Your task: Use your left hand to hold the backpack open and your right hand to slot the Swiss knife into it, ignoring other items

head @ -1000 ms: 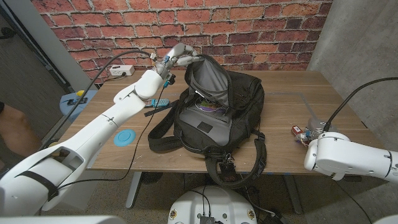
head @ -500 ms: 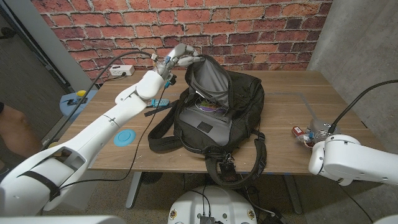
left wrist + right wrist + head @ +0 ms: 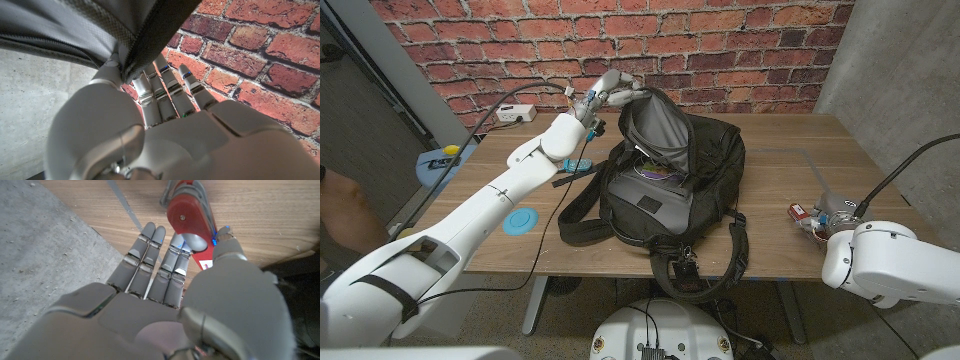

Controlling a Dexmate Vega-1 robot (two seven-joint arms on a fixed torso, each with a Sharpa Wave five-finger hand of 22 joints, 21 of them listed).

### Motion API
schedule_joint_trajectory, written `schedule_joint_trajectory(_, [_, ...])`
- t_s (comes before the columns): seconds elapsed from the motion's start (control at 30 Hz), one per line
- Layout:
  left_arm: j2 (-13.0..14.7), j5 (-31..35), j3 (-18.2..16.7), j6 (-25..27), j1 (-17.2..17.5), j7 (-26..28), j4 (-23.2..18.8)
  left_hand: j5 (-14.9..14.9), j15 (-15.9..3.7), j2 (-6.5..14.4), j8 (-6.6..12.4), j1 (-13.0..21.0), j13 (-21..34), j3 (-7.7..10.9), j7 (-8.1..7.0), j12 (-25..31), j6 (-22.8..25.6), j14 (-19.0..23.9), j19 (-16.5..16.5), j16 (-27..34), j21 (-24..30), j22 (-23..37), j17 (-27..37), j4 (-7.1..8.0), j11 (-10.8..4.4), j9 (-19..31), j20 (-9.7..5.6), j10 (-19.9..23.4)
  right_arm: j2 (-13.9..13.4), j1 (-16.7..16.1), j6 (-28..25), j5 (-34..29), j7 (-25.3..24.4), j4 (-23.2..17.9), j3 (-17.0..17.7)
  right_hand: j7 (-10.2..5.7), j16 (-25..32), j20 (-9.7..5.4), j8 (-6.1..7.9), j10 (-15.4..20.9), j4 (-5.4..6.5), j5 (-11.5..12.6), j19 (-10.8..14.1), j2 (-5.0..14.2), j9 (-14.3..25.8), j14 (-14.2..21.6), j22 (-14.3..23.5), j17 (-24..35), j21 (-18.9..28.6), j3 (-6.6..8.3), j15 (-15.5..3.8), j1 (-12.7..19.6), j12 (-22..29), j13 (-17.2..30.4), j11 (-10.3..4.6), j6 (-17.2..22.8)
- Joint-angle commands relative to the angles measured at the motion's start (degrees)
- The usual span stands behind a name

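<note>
Here, my left hand [image 3: 608, 88] grips the black fabric backpack's [image 3: 672, 165] raised flap; my right hand [image 3: 165, 305] pinches the red Swiss knife [image 3: 189, 217] on the wooden bench [image 3: 770, 170].

bare table [image 3: 775, 165] lies between the swiss knife [image 3: 803, 212] and the backpack [image 3: 670, 170]; the left hand [image 3: 608, 88] holds its mouth agape.

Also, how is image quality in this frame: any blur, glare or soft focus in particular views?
Head view: evenly lit and sharp, with the black fabric backpack crisp. Left wrist view: the left hand sits very close and looks soft, while the brick wall behind is sharper. Right wrist view: the right hand is slightly blurred in the foreground; the red Swiss knife shows a small bright reflection.
</note>
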Motion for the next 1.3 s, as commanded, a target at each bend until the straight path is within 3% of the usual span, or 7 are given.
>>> schedule_joint_trajectory(0.03, [-0.01, 0.14, -0.05, 0.00, 0.47, 0.35, -0.55, 0.13, -0.12, 0.52, 0.30, 0.28, 0.07, 0.41, -0.05, 0.03, -0.29, 0.50, -0.16, -0.07, 0.22, 0.17, 0.26, 0.16, -0.41, 0.13, 0.21, 0.59, 1.33, -9.52, 0.01, 1.58, 0.01, -4.41, 11.13, -1.28, -0.14, -1.26, 0.28, 0.51, 0.35, 0.01, 0.30, 2.70, 0.33, 0.46, 0.24, 0.26, -0.13, 0.05, -7.66, 2.16, 0.35, 0.33, -0.77, 1.01])
schedule_joint_trajectory(0.3, [-0.24, 0.22, 0.11, -0.20, 0.32, 0.25, -0.38, 0.14, -0.11, 0.49, 0.37, 0.33, 0.08, 0.45, 0.05, 0.01, -0.35, 0.52, -0.22, -0.14, 0.24, 0.17, 0.26, 0.11, -0.45, 0.19, 0.16, 0.64, 1.37, -13.53, 0.01, 4.09, 0.01, -6.59, 16.46, -1.27, -0.20, -1.21, 0.24, 0.62, 0.40, -0.08, 0.26, 2.84, 0.36, 0.41, 0.24, 0.39, -0.20, -0.12, -7.69, 2.27, 0.35, 0.34, -0.78, 0.99])
schedule_joint_trajectory(0.57, [-0.66, 0.33, 0.45, -0.96, -0.14, 0.08, 0.36, 0.12, -0.17, 0.46, 0.42, 0.36, 0.16, 0.44, 0.10, -0.01, -0.30, 0.57, -0.25, -0.14, 0.26, 0.17, 0.33, 0.09, -0.49, 0.20, 0.12, 0.58, 3.17, -22.05, 0.01, 7.60, 0.01, -9.60, 26.52, -1.14, -0.18, -1.22, 0.27, 0.67, 0.44, -0.16, 0.28, 2.97, 0.39, 0.50, 0.24, 0.56, -0.26, -0.30, -7.70, 2.38, 0.32, 0.36, -0.58, 1.12])
schedule_joint_trajectory(0.7, [-1.03, 0.22, 0.61, -1.74, -0.41, 0.07, 1.14, 0.12, -0.13, 0.55, 0.42, 0.28, 0.16, 0.47, 0.04, -0.01, -0.38, 0.56, -0.29, -0.18, 0.26, 0.16, 0.34, 0.19, -0.50, 0.21, 0.17, 0.63, 3.82, -24.16, 0.01, 10.09, 0.01, -10.62, 29.58, -1.03, -0.26, -1.13, 0.24, 0.52, 0.48, -0.21, 0.24, 3.01, 0.40, 0.44, 0.24, 0.57, -0.31, -0.41, -7.65, 2.39, 0.27, 0.44, -0.67, 1.11])
schedule_joint_trajectory(1.07, [-1.52, -0.03, 0.79, -2.97, -0.55, 0.09, 2.40, 0.12, -0.09, 0.56, 0.40, 0.26, 0.21, 0.44, 0.07, -0.04, -0.41, 0.43, -0.31, -0.26, 0.30, 0.16, 0.44, 0.19, -0.47, 0.11, 0.21, 0.61, 6.31, -26.13, 0.01, 13.71, 0.01, -13.47, 33.37, -0.92, -0.25, -1.10, 0.18, 0.53, 0.56, -0.36, 0.19, 3.22, 0.44, 0.49, 0.25, 0.76, -0.40, -0.71, -7.59, 2.47, 0.23, 0.50, -0.50, 1.08])
schedule_joint_trajectory(1.3, [-1.63, 0.01, 0.70, -3.62, -0.50, 0.37, 2.74, 0.13, -0.13, 0.49, 0.48, 0.33, 0.14, 0.46, 0.07, -0.10, -0.39, 0.53, -0.34, -0.27, 0.32, 0.16, 0.45, 0.11, -0.39, 0.18, 0.20, 0.65, 7.55, -26.69, 0.01, 21.66, 0.01, -14.55, 38.38, -0.77, -0.31, -1.01, -0.01, 0.13, 0.59, -0.48, 0.01, 3.32, 0.47, 0.35, 0.26, 0.86, -0.52, -0.94, -7.51, 2.55, 0.02, 0.52, -0.14, 0.72])
